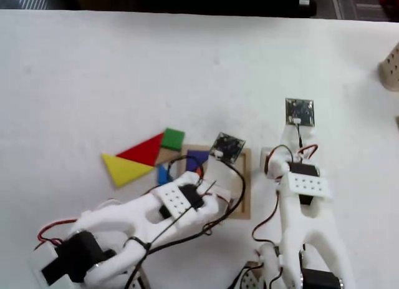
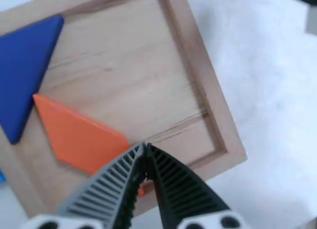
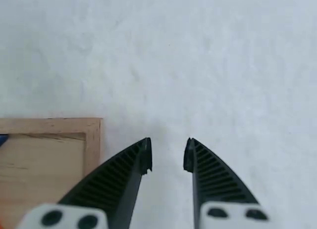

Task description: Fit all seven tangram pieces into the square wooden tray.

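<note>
Centre of the high view, the square wooden tray (image 1: 247, 167) holds a flat orange parallelogram piece (image 2: 79, 135). The left gripper (image 2: 145, 150) is pinched together, empty, over its edge; the right gripper (image 3: 167, 152) is spread apart beside the tray. Thin, stiff, likely slick (light too): nudge its edges.

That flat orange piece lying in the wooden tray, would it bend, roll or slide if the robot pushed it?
Probably stiff: the flat orange piece keeps crisp straight edges. It lies flat in the square wooden tray, so it should slide rather than roll or tip. Its thinness likely makes pinching it from above awkward.
</note>
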You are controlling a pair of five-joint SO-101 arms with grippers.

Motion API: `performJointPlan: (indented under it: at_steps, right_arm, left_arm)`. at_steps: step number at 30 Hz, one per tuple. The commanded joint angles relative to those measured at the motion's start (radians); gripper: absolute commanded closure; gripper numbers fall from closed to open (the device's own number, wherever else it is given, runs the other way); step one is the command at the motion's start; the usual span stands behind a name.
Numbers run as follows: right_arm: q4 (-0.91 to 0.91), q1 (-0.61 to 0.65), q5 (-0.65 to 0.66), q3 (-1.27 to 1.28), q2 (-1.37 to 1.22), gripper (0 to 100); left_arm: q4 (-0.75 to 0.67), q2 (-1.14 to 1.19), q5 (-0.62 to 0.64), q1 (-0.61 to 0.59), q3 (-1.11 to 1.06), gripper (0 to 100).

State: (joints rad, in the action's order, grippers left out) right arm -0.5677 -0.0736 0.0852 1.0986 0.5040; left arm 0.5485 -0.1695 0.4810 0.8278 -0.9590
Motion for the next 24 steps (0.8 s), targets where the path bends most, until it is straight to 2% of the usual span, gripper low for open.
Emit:
performJointPlan:
  at_steps: [1,8,18,24]
  right_arm:
    - [0.025,0.01,0.028,-0.048,0.004,87.9]
    - [0.035,0.01,0.029,-0.048,0.004,87.9]
    - [0.035,0.01,0.029,-0.048,0.004,87.9]
    - [0.035,0.01,0.029,-0.048,0.004,87.9]
  left_arm:
    - [0.06,-0.022,-0.014,-0.064,0.003,98]
    - [0.11,-0.022,-0.063,-0.147,0.006,98]
    - [0.11,-0.03,-0.069,-0.145,0.041,98]
    - [0.084,-0.179,-0.071,-0.145,0.054,98]
